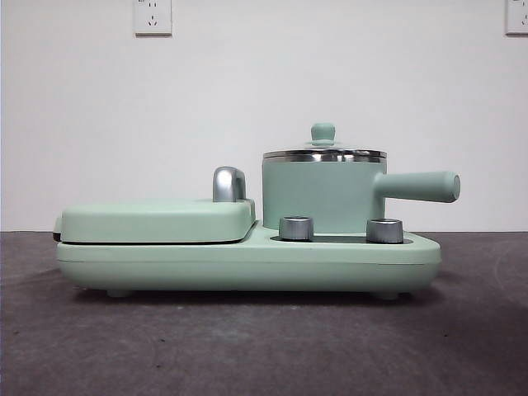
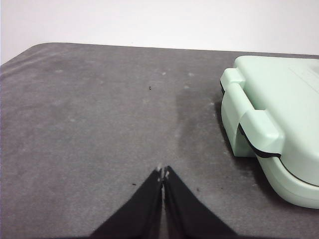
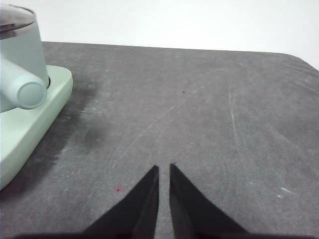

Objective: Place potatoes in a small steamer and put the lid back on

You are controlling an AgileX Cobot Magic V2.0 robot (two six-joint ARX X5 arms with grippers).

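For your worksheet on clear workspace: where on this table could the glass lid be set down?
Bare grey tabletop lies between the shut left gripper and the mint-green griddle cover; more beyond the small green steamer's handle, around the right gripper. The appliance base is crowded.

The small steamer (image 1: 322, 196) is mint green with a bright steel rim; its straight side handle matches the body. The lid (image 1: 323, 152) is clear glass edged in shiny steel, with a mint-green knob. The appliance base (image 1: 247, 266) is the same mint green, as is the flat griddle cover (image 1: 157, 221), which shows a thin black seam along its edge. Two control dials (image 1: 296, 228) are brushed silver-grey. The cover handle (image 1: 228, 184) is polished chrome. The counter (image 1: 247, 346) is dark grey with pale scuffs and faint scratch lines. The wall (image 1: 264, 91) is plain white, carrying white sockets (image 1: 153, 16). The jaws of the left gripper (image 2: 163, 173) and the right gripper (image 3: 164, 167) are matte black.
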